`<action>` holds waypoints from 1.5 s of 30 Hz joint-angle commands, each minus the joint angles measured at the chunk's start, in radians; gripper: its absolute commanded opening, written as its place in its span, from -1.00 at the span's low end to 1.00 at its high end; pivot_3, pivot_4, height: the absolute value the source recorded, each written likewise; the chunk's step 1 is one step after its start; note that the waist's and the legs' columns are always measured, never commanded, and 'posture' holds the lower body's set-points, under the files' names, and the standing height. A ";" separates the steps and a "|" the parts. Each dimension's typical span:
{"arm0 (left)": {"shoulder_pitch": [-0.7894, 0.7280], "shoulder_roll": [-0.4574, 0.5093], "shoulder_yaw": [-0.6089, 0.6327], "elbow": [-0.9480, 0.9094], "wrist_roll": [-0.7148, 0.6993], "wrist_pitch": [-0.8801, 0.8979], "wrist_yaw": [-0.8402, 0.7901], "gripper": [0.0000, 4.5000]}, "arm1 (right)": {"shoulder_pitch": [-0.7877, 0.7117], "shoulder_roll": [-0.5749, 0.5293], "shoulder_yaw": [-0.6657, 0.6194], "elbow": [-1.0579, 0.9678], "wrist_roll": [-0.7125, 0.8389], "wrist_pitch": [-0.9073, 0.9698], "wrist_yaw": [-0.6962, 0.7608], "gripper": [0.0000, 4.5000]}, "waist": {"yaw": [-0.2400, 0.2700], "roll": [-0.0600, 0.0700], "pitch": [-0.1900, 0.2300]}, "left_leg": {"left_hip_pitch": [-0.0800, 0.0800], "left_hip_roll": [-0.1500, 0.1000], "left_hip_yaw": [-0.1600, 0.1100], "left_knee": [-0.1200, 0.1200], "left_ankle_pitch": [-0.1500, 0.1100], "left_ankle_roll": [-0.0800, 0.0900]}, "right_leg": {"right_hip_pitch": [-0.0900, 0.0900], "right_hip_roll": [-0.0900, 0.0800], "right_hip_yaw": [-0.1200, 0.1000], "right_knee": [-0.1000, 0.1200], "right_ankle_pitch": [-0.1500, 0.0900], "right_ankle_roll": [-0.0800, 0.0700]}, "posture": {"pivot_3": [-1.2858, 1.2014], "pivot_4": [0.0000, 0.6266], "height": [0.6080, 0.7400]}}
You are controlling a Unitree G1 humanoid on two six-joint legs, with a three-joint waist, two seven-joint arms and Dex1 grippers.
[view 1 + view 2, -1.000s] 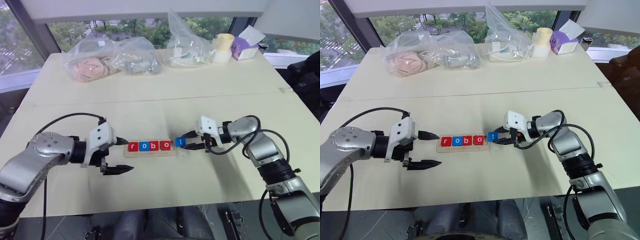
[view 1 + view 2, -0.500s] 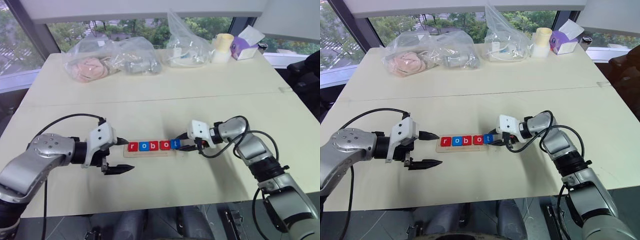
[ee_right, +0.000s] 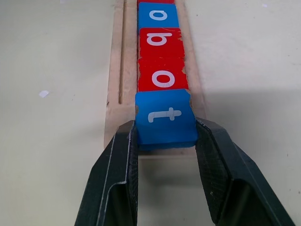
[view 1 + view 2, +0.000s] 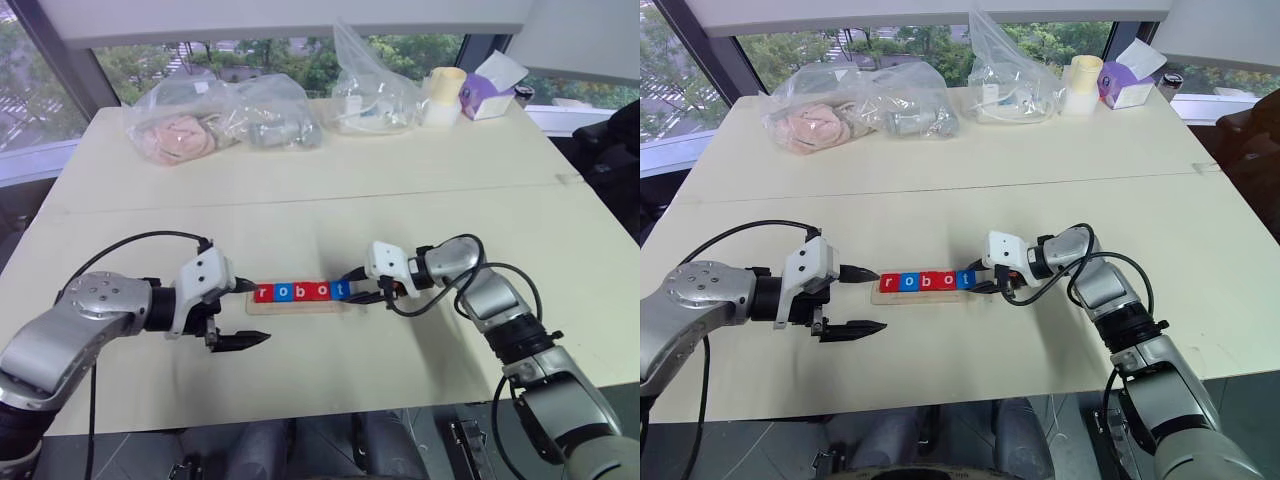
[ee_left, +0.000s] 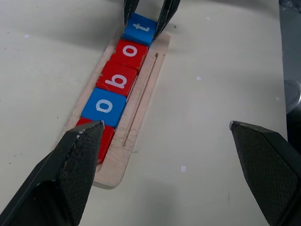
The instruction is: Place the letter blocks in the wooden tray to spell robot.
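Table (image 4: pixel 330 190) is cluttered only at the far edge; the wooden tray (image 5: pixel 143 101) sits between both arms with r, o, b, o seated, and the left gripper (image 4: pixel 243 313) hangs wide open and empty at its r end. Right gripper (image 3: pixel 165 141) is clamped on the blue t block (image 3: pixel 165 117) at the tray's last slot, touching the red o block (image 3: pixel 162 75). Risks as I see it: the t looks part over the tray's end lip, so release may leave it tilted, opening fingers could drag it out, or more push could shove the row and tray

Pale table (image 4: pixel 300 190) before daylit windows (image 4: pixel 260 50)
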 commanded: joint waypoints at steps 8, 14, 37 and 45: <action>-0.016 -0.007 0.008 -0.016 0.004 -0.009 0.007 1.00 | -0.020 0.033 -0.020 -0.032 0.023 0.009 -0.030 -0.03 | -0.001 0.000 0.000 | 0.000 0.000 0.000 0.000 0.001 -0.001 | -0.002 0.000 0.000 0.003 0.000 0.000 | 0.03 -0.52 1.00; -0.021 -0.011 0.006 -0.002 0.013 -0.015 0.009 1.00 | -0.034 0.029 -0.050 -0.067 0.047 0.027 -0.039 0.96 | 0.000 0.000 0.000 | 0.000 0.000 0.000 0.000 0.001 -0.002 | -0.002 0.000 0.000 0.005 0.000 0.000 | 0.03 -0.52 1.00; -0.026 -0.009 0.029 0.015 0.004 0.015 -0.002 1.00 | -0.103 0.123 -0.063 0.164 -0.013 -0.097 -0.198 0.96 | -0.004 0.000 0.000 | 0.000 0.000 0.000 0.000 0.002 -0.002 | -0.004 0.001 0.001 0.007 0.002 0.003 | 0.03 -0.52 1.00; -0.032 -0.023 0.032 0.023 -0.001 0.014 0.013 1.00 | -0.082 0.116 -0.081 0.130 -0.025 -0.095 -0.221 0.96 | -0.003 0.000 0.000 | 0.000 0.000 0.000 0.000 0.002 -0.002 | -0.004 0.001 0.001 0.007 0.001 0.002 | 0.03 -0.52 1.00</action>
